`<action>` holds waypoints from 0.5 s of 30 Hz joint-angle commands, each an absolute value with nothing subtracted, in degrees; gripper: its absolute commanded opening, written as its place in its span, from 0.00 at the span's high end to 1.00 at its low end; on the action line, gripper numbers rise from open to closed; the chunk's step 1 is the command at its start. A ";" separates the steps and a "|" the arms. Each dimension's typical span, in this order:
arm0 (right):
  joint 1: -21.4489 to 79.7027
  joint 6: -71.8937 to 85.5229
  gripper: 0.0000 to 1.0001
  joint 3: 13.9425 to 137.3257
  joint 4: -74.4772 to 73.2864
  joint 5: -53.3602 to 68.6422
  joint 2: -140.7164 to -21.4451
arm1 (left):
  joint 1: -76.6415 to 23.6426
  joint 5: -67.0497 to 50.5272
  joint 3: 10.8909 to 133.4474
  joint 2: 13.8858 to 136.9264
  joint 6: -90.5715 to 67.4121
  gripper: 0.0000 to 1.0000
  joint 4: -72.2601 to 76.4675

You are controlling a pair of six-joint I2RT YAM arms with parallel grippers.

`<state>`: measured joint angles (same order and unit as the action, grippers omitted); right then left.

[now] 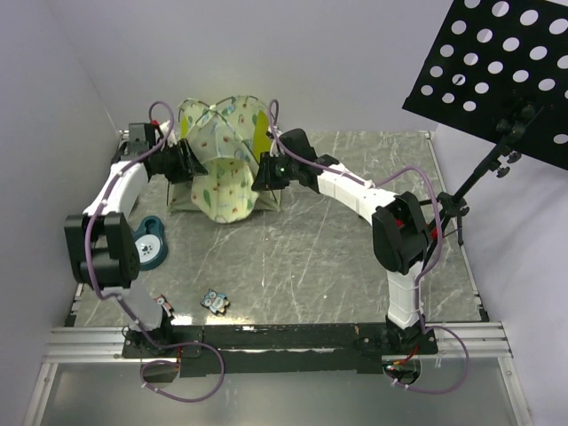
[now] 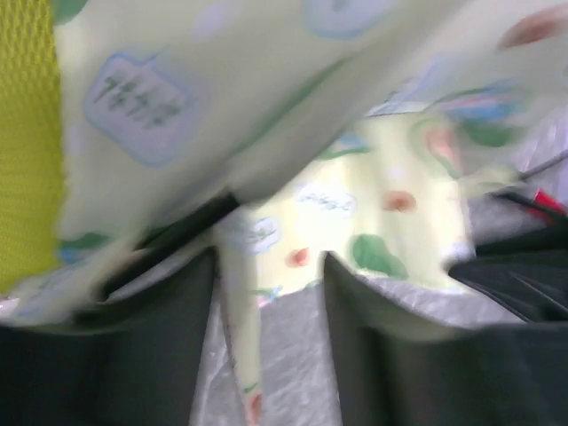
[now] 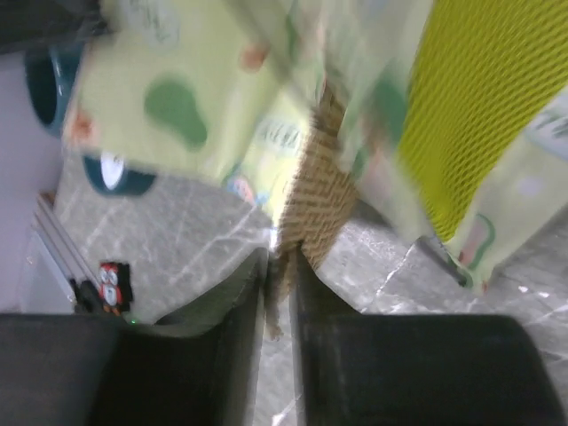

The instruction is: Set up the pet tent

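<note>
1 pet tent (image 1: 222,169) sits on grey marbled table (image 1: 337,240) by walls (image 1: 337,62).

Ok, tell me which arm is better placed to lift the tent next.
Right, probably. The right fingers sit nearly closed on a strip of the pet tent, so it seems to have a hold. The left fingers stand apart, fabric loose between them.

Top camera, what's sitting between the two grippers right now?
The pet tent: in the top view its printed fabric fills the stretch between the left gripper and the right gripper.
</note>
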<state>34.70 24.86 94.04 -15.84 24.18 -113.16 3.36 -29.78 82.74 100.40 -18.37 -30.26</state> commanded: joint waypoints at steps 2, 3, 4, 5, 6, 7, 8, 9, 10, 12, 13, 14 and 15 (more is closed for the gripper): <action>32.88 23.04 0.47 95.98 -14.75 24.77 -108.03 | 3.69 -34.37 78.13 89.66 -14.35 0.27 -22.83; 32.52 22.07 0.38 94.76 -16.16 25.31 -106.10 | 3.87 -33.06 78.57 88.52 -11.72 0.25 -25.37; 32.00 21.19 0.32 92.57 -17.22 25.49 -103.65 | 4.04 -31.13 78.66 86.85 -9.95 0.23 -28.10; 31.56 20.40 0.28 89.68 -17.92 26.01 -101.45 | 4.30 -29.81 77.97 85.44 -9.06 0.21 -30.13; 31.38 19.61 0.27 87.30 -18.45 26.45 -98.03 | 4.74 -28.75 76.74 83.86 -8.18 0.21 -32.93; 31.38 18.64 0.27 84.58 -19.33 26.46 -95.91 | 5.01 -27.26 75.25 82.19 -8.00 0.21 -35.22; 31.46 18.02 0.27 82.55 -19.86 26.02 -94.50 | 5.10 -26.20 73.58 80.87 -8.35 0.22 -36.90; 31.73 17.76 0.28 80.53 -19.69 26.10 -93.26 | 5.18 -25.50 71.82 78.86 -8.96 0.23 -37.87; 31.99 17.67 0.28 79.38 -19.77 25.93 -92.64 | 5.19 -25.40 69.54 77.71 -9.66 0.23 -38.49; 33.30 17.93 0.29 78.40 -19.69 25.40 -92.90 | 5.19 -24.87 64.89 74.46 -11.59 0.24 -38.15; 34.01 18.19 0.29 78.40 -19.51 25.14 -93.25 | 5.19 -24.18 62.34 73.23 -12.47 0.25 -37.01; 34.62 18.37 0.29 78.40 -18.64 24.88 -93.86 | 5.19 -23.65 60.57 72.43 -13.79 0.26 -35.87; 35.32 18.72 0.30 78.22 -17.76 23.74 -94.48 | 5.19 -23.64 58.90 71.99 -14.58 0.28 -34.64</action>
<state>32.58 19.18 79.48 -19.46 25.08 -92.88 5.17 -26.41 65.14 73.89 -11.75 -34.22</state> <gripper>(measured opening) 0.709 0.744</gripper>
